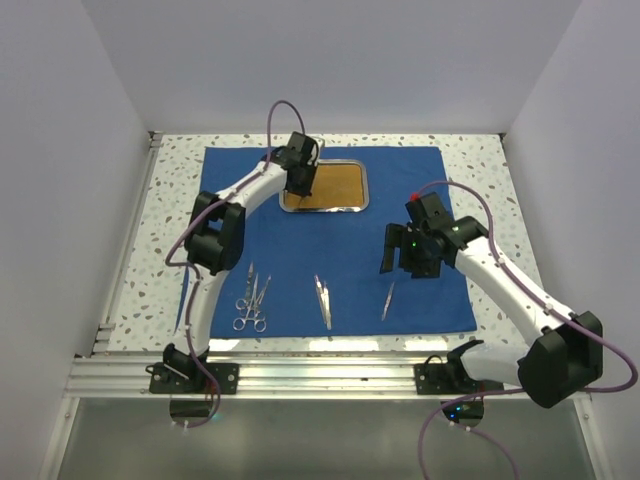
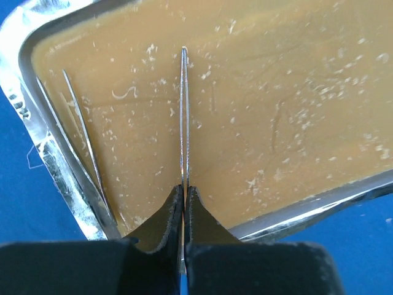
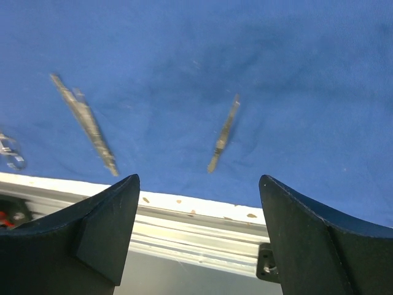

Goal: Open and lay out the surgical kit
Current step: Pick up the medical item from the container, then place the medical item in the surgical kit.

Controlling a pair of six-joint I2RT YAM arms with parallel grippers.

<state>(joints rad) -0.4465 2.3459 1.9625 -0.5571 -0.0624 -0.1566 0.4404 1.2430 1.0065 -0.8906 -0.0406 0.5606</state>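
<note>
The royal-blue cloth wrap [image 1: 420,190] lies spread flat on the table. The steel tray [image 1: 364,190] with its orange-brown inside sits at the cloth's far middle. My left gripper [image 1: 300,185] reaches down into the tray. In the left wrist view it [image 2: 185,193] is shut on slim silver tweezers [image 2: 184,110], which point away over the tray floor. Ring-handled scissors and forceps [image 1: 250,300], another pair of tweezers [image 1: 323,300] and a short slim tool [image 1: 388,300] lie in a row along the cloth's near edge. My right gripper [image 1: 403,268] hangs open above the cloth, holding nothing.
The tray's bright rim [image 2: 55,166] runs along the left, with a thin silver line [image 2: 83,141] beside it. In the right wrist view the tweezers [image 3: 86,123] and short tool [image 3: 224,132] lie ahead of the open fingers, with the aluminium rail [image 3: 196,236] below.
</note>
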